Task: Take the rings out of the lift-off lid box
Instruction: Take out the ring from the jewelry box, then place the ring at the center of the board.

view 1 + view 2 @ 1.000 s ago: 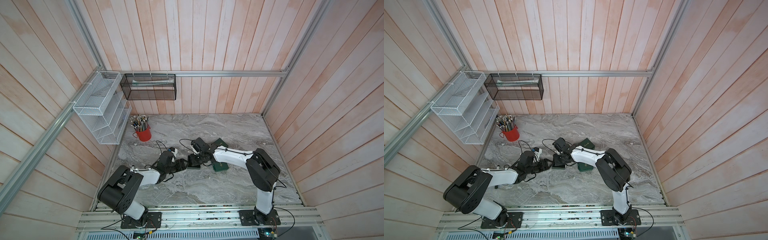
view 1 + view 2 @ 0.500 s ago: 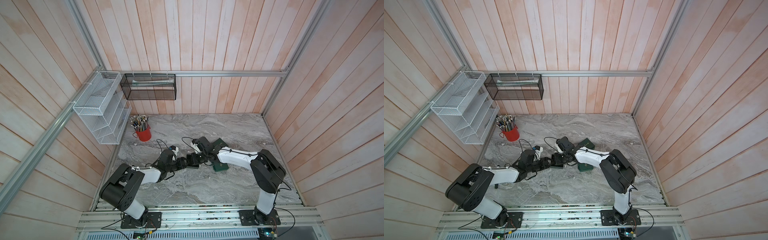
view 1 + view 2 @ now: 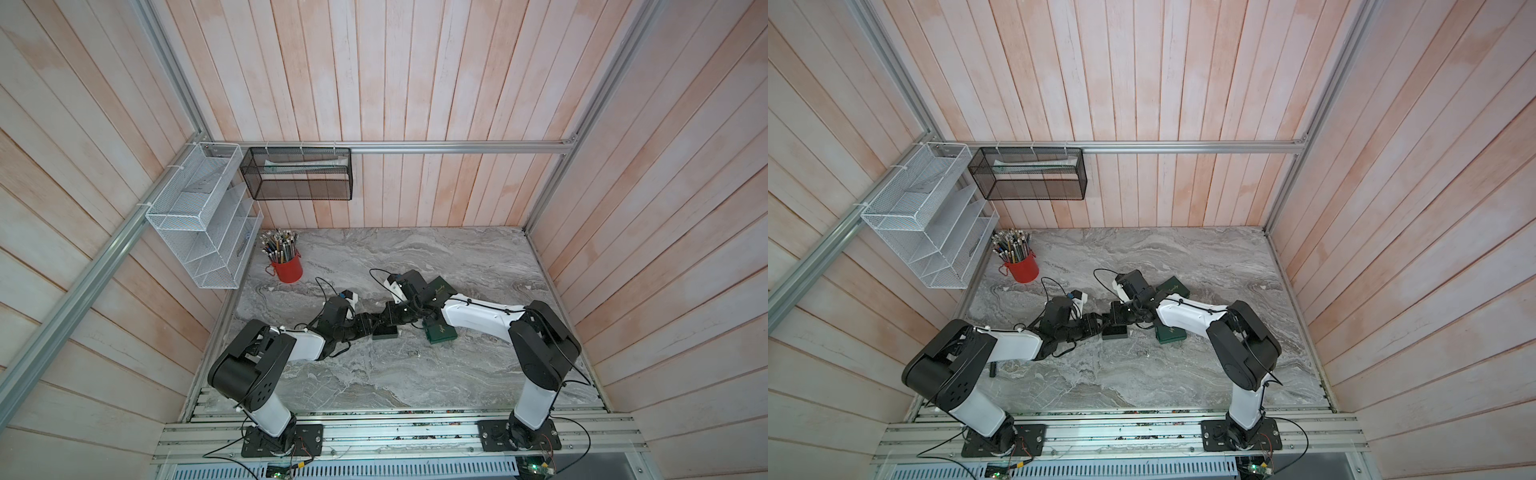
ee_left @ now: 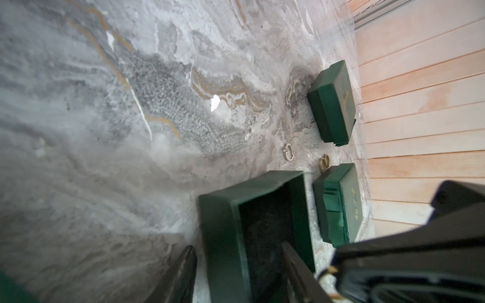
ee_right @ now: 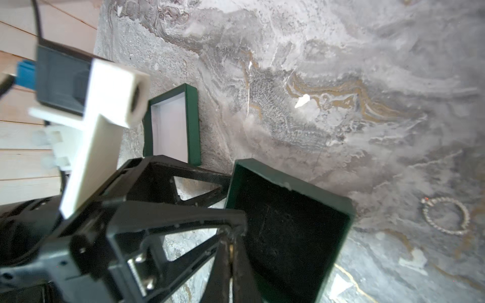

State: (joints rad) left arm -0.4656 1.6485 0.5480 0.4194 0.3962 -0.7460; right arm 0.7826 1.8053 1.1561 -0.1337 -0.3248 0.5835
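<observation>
The lift-off lid box point(image 4: 252, 223) is a dark green base standing open on the marble, seen in both top views point(image 3: 384, 331) point(image 3: 1115, 331); I see no rings inside it. Its lid point(image 5: 170, 128) lies upside down behind my left gripper. My left gripper point(image 4: 238, 248) point(image 3: 374, 323) is open, one finger outside a box wall and the other over the inside. My right gripper point(image 5: 231, 236) point(image 3: 390, 318) is shut on a small gold ring point(image 4: 331, 269) beside the box. Two rings point(image 4: 288, 152) point(image 4: 324, 162) lie on the marble, and a beaded ring point(image 5: 444, 215) lies past the box.
Two closed green boxes point(image 3: 440, 332) point(image 3: 438, 286) sit under and behind my right arm. A red cup of pencils point(image 3: 286, 268) stands at the back left. A white wire rack point(image 3: 199, 216) and a black mesh basket point(image 3: 299, 174) hang on the walls.
My left gripper has stayed at the open box. The right gripper has risen slightly.
</observation>
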